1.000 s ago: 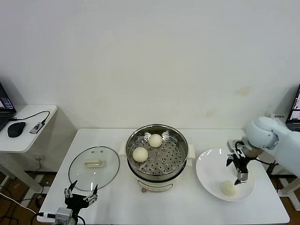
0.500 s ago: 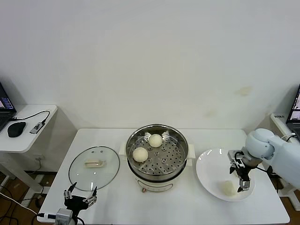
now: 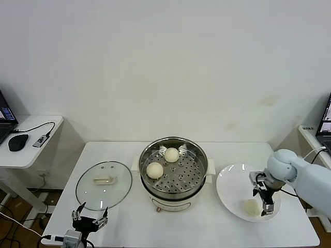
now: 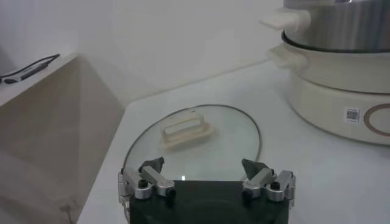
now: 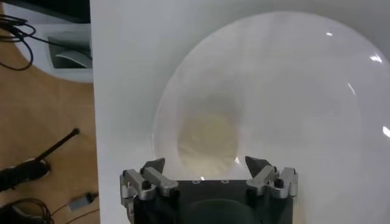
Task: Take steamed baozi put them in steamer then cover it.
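A white table [image 3: 207, 227] stands against a bare pale wall, with a small side desk to the left. The steamer [image 3: 173, 170] sits mid-table and already holds 2 buns [image 3: 154, 170]; 2 more buns lie on the white plate [image 3: 230, 188] to the right, one partly hidden behind the right gripper. The glass lid [image 3: 103, 184] lies flat to the left, so covering is left to do. The right gripper [image 3: 260, 203] hangs low over the plate, jaws wide, straddling one bun without clasping it. The left gripper [image 3: 89, 218] waits near the lid, jaws wide, holding nothing.
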